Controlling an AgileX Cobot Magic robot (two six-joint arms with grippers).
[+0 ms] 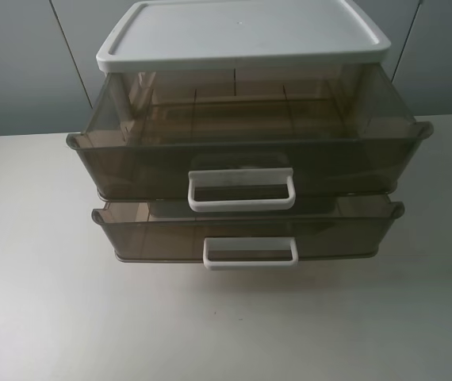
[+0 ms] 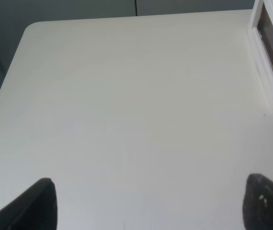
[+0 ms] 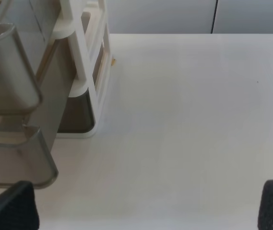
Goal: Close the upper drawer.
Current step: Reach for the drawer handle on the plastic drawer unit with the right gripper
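Observation:
The upper drawer (image 1: 246,163) is smoky-brown see-through plastic with a chunky white loop handle (image 1: 241,190). It is pulled well out from under the white lid (image 1: 242,32). Its side also shows in the right wrist view (image 3: 7,72). Neither arm shows in the exterior high view. My left gripper (image 2: 148,203) is open over bare table, with the unit's white frame (image 2: 270,52) off to one side. My right gripper (image 3: 148,206) is open and empty beside the unit, near the drawers' corners.
The lower drawer (image 1: 246,232), shallower with a slimmer white handle (image 1: 250,252), is also pulled out, less far. It shows in the right wrist view (image 3: 17,158). The unit stands on a white table (image 1: 44,302). A grey wall is behind.

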